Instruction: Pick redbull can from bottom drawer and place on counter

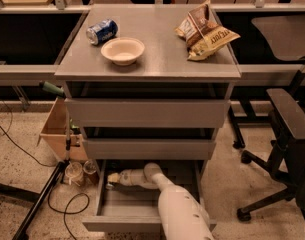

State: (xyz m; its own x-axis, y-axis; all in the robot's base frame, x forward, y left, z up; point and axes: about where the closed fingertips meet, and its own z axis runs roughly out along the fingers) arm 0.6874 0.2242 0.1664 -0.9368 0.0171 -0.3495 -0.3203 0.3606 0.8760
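The bottom drawer (123, 207) stands pulled open beneath two shut grey drawers. My white arm reaches down into it from the lower edge of the view. The gripper (112, 179) is low inside the drawer, near its left wall, under the drawer above. The redbull can is partly hidden from view; I see it in the drawer at the gripper's tip.
On the counter lie a short blue can (101, 31) on its side, a cream bowl (123, 50) and a chip bag (205, 30). An open cardboard box (56, 134), jars and cables sit left of the cabinet. An office chair (287, 149) stands at right.
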